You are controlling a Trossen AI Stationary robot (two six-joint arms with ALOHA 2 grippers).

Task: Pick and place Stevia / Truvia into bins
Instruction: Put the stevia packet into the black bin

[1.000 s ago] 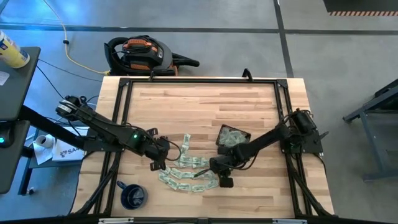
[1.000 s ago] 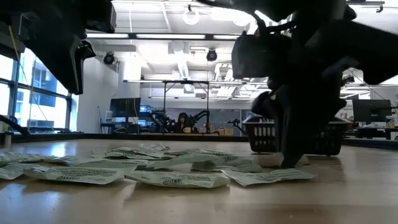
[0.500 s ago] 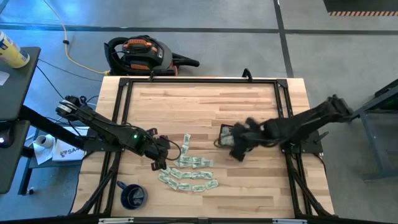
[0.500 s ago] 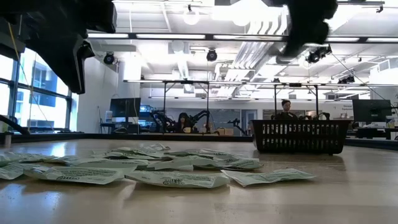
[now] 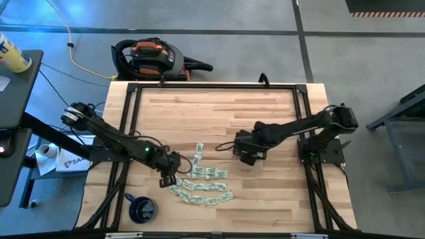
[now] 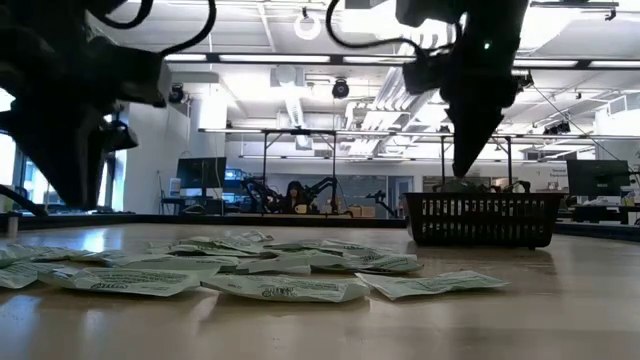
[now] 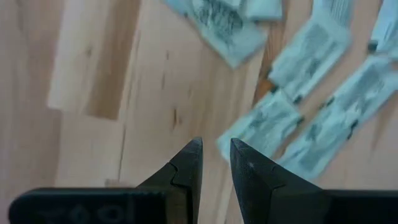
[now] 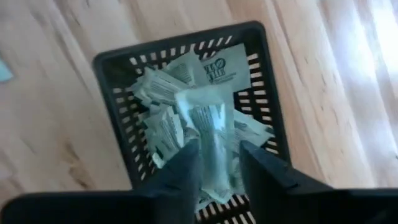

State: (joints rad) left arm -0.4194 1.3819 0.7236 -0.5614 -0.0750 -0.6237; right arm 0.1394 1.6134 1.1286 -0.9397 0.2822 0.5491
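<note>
sachet (image 8: pixel 208 134) btwn R gripper (image 8: pixel 214 155) over tray (image 8: pixel 118 59)

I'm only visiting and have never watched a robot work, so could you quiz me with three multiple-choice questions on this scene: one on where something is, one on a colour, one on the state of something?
1. Where is the right gripper?
A. Above the black basket
B. Over the mug
C. Off the table

2. What colour is the mug?
A. Red
B. Dark blue
C. White

3. What is the state of the black basket?
A. Empty
B. Tipped over
C. Upright, holding sachets

Answers:
1. A: the right wrist view looks straight down into the basket, with a sachet between the fingers.
2. B: the high view shows it dark blue, near the table's front edge.
3. C: the right wrist view shows several pale green and white sachets piled inside it, and the low view shows it standing level.

The left gripper is coming down beside the loose sachets.
</note>
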